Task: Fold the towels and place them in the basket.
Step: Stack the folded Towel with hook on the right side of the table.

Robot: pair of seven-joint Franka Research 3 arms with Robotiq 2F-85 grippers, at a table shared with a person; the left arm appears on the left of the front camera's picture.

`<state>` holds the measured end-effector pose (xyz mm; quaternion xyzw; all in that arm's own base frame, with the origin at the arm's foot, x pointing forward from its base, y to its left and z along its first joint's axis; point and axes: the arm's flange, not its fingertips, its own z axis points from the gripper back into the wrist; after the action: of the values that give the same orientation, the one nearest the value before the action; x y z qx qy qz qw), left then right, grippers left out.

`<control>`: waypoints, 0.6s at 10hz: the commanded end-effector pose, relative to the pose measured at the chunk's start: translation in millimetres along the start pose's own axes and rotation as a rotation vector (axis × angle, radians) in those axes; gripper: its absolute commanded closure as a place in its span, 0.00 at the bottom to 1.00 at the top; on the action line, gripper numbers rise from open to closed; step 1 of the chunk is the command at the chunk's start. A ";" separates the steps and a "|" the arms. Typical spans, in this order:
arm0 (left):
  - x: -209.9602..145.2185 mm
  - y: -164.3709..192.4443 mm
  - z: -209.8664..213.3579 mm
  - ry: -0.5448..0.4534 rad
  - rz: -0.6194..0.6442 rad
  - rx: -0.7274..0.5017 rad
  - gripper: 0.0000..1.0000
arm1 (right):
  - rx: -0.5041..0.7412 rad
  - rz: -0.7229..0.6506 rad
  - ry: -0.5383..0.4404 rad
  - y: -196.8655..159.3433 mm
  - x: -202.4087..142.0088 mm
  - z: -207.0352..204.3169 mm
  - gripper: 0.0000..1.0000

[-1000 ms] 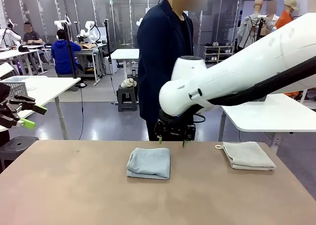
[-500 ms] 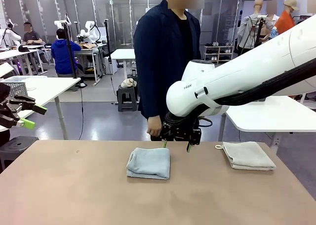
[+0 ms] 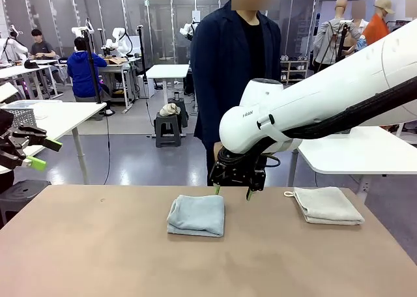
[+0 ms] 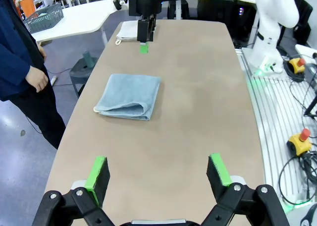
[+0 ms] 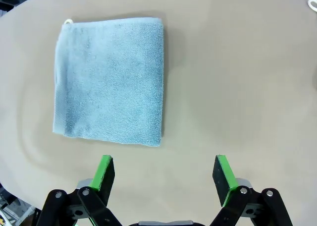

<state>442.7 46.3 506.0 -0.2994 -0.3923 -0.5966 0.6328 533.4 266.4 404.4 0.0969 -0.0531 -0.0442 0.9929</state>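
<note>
Front view: a folded grey-blue towel (image 3: 196, 215) lies flat near the middle of the brown surface (image 3: 98, 258), and a folded cream towel (image 3: 326, 206) lies well apart from it toward the far right edge, its little loop pointing left. The right claw (image 3: 232, 192) hangs over the surface just beyond the far right corner of the grey-blue towel, green pads spread and pinching nothing. The left claw (image 3: 32, 152) is raised off the left side, clear of the surface, also spread. A person (image 3: 238, 69) in a dark jacket stands at the far side. Left wrist view: the left claw (image 4: 158, 171) is wide apart over bare surface, with the grey-blue towel (image 4: 129, 96) ahead of it; a grey mesh basket (image 4: 44, 19) sits on a white side table, its contents too small to tell. Right wrist view: the right claw (image 5: 163, 174) stands spread and empty, the grey-blue towel (image 5: 110, 80) lying just beyond its left finger.
</note>
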 end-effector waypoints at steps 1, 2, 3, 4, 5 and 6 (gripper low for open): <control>1.9 -0.5 0.8 -0.006 -0.002 0.002 0.00 | -0.001 -0.004 -0.001 -0.9 0.3 -0.3 0.00; 1.9 -0.5 0.8 -0.006 -0.002 0.002 0.00 | -0.001 -0.004 -0.001 -0.9 0.3 -0.3 0.00; 1.9 -0.5 0.8 -0.006 -0.002 0.002 0.00 | -0.001 -0.004 -0.001 -0.9 0.3 -0.3 0.00; 1.9 -0.5 0.8 -0.006 -0.002 0.002 0.00 | -0.001 -0.004 -0.001 -0.9 0.3 -0.3 0.00; 1.9 -0.5 0.8 -0.006 -0.002 0.002 0.00 | -0.001 -0.004 -0.001 -0.9 0.3 -0.3 0.00; 1.9 -0.5 0.8 -0.006 -0.002 0.002 0.00 | -0.001 -0.004 -0.001 -0.9 0.3 -0.3 0.00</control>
<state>442.7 46.3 506.0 -0.2994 -0.3923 -0.5966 0.6328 533.4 266.4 404.4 0.0969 -0.0531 -0.0442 0.9929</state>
